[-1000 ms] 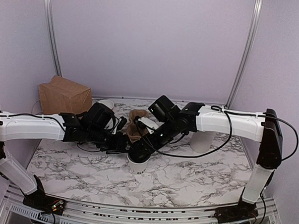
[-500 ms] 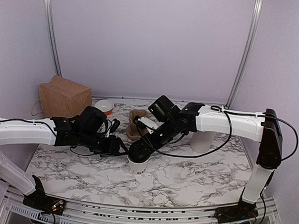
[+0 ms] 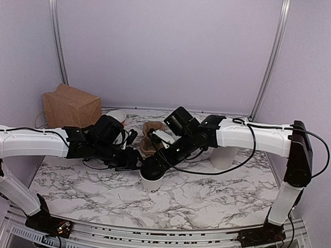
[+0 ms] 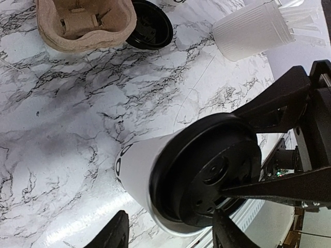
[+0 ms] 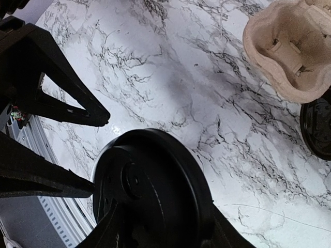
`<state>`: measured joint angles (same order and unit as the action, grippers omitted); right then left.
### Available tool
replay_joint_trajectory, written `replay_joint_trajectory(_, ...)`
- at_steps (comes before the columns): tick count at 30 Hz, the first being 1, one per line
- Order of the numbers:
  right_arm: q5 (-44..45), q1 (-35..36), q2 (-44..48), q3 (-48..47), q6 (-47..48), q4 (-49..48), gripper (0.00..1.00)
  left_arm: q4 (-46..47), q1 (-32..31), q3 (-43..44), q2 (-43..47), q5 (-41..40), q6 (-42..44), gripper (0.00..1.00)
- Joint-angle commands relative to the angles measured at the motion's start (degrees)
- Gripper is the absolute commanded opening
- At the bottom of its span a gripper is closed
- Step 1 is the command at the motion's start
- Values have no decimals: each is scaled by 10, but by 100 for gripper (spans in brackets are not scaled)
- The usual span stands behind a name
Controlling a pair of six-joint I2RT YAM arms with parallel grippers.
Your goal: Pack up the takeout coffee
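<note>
The takeout coffee (image 3: 152, 181) is a white paper cup with dark lettering and a black lid (image 3: 152, 168), standing upright on the marble table. My right gripper (image 3: 155, 165) comes down on it from the right. In the right wrist view its fingers (image 5: 109, 227) straddle the edge of the lid (image 5: 150, 186), not shut on it. My left gripper (image 3: 135, 159) is at the cup's left side. In the left wrist view the cup (image 4: 139, 170) lies just ahead of my left gripper (image 4: 171, 219), whose fingers (image 4: 113, 232) stand apart, open and off its wall.
A brown pulp cup carrier (image 3: 150, 138) and a loose black lid (image 4: 150, 23) lie behind the cup. A brown paper bag (image 3: 70, 106) stands at the back left, with a small bowl (image 3: 117, 116) beside it. A white cylinder with utensils (image 3: 224, 157) is at the right.
My left arm drew back a little to the left, then came back to the cup's side. The right gripper and the cup have not moved.
</note>
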<state>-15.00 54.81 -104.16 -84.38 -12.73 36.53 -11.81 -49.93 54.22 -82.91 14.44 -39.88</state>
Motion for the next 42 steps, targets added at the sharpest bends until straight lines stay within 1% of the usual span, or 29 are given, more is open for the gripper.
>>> replay_joint_trajectory(1,-5,7,-1,9,-12,-15,50,10,-3,25,-11,-8,8,55)
replay_joint_trajectory(15,-9,7,10,8,-9,-15,52,4,-3,43,-38,-28,17,56)
replay_joint_trajectory(42,15,6,12,-16,11,17,60,1,-6,34,-36,-23,20,56)
